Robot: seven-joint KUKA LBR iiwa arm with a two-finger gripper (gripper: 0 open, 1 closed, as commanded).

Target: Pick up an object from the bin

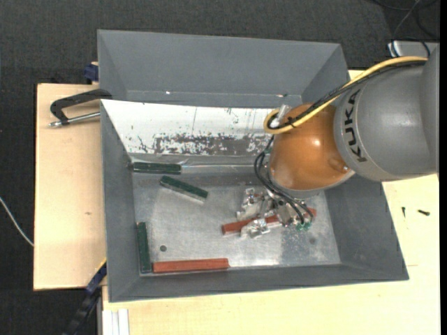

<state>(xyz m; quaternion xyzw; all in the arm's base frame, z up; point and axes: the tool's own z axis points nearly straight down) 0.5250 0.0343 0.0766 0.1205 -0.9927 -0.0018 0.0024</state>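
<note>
Left wall: green bar (143, 246). Front wall: long red-brown bar (190, 264). Both well apart from the action. Right of centre: another long red-brown bar (234, 227) lies flat on bin floor (188, 222), jaws down over its middle part; clenched or released, cannot tell. Risk: a loose grip lets the bar pivot and slip out.

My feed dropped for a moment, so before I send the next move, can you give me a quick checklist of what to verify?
1. Gripper low in the bin, right of centre: ok.
2. Long red stick lying under the gripper: ok.
3. That red stick actually held: cannot tell.
4. Tilted green stick apart from the gripper: ok.
5. Long red stick at the front wall, clear of the gripper: ok.
</note>
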